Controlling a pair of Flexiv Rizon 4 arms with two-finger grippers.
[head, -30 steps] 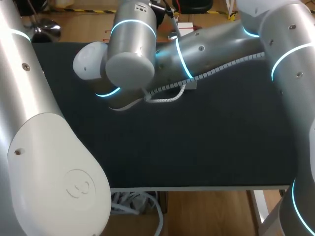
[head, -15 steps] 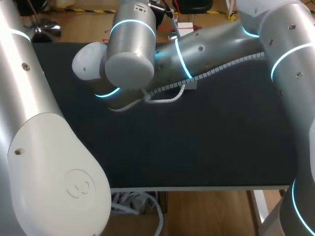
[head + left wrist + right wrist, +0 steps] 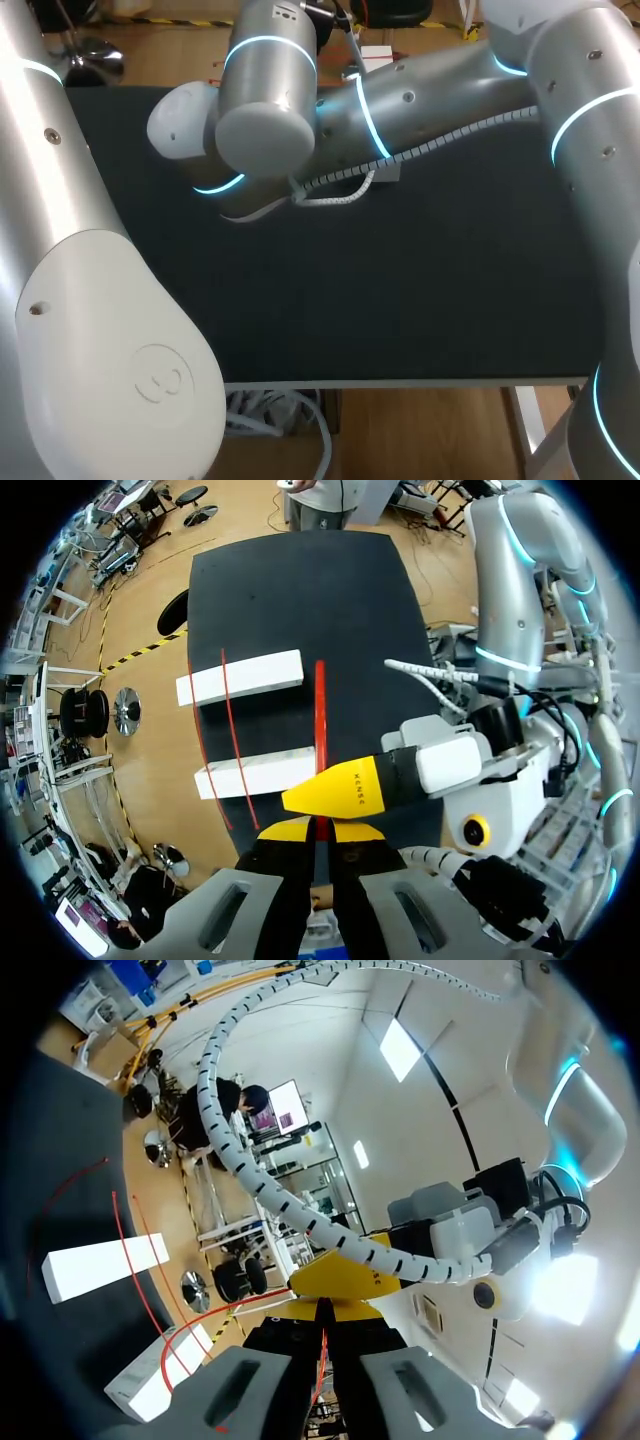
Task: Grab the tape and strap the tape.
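Where the left wrist view looks down along its own fingers, a red tape [image 3: 320,710] runs straight out from them over the black tabletop [image 3: 300,590]. The left arm's fingers [image 3: 285,830] are drawn narrow and pinch the tape between their yellow tips. Just ahead of them, a yellow finger of the right arm [image 3: 345,786] lies against the same tape. It carries a line of small dark print, too small to make out.

The tape passes just beside the ends of two white blocks, a nearer one [image 3: 255,774] and a farther one [image 3: 240,677]. Thin red strands [image 3: 233,730] cross both blocks.

In the right wrist view the right arm's fingers [image 3: 300,1312] are also close together, with the red tape held between them. A ribbed white cable conduit [image 3: 240,1150] arches over them.

In the head view the right arm [image 3: 430,95] reaches in from the right across the far middle of the tabletop. Both sets of fingers and the tape are out of the frame. Only a corner of a white block [image 3: 388,174] shows beneath the forearm. The left arm [image 3: 80,260] fills the near left.

Compared with a second ago, the right arm's wrist sits very slightly nearer the far edge. Everything else looks the same.
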